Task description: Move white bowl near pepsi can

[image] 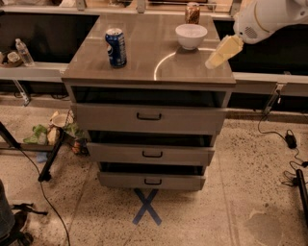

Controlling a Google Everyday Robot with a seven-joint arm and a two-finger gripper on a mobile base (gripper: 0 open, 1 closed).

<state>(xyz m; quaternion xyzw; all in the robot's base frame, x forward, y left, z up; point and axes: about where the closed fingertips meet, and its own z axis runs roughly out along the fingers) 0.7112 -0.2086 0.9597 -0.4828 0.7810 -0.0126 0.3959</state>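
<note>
Room: speckled floor, with a blue tape cross (147, 206) on it in front of the cabinet, cables (288, 139) at the right and a water bottle (24, 52) on the low ledge at the far left.
Cabinet: three drawers (149, 116) with dark handles, under the surface.
Surface (144, 67): grey-brown glossy top with a pale curved reflection in its right half.
Arm (269, 19): white, and it enters from the far right corner.
Gripper (222, 53): yellowish, above the right edge of the surface, pointing down and to the left. Nothing is seen in it. If it is open or closed I cannot tell.
White bowl (191, 36): upright in the far right part of the surface.
Pepsi can (116, 47): upright in the left part, a little nearer than the bowl and well apart from it.
Reddish-brown can (192, 13): at the far edge, just behind the bowl.
Relation: the bowl lies to the left of the gripper and a little farther, near but not touching. It is round, so no long axis matters.
Next move, as I judge: reach left and far to the bowl, then bring it left toward the pepsi can.
</note>
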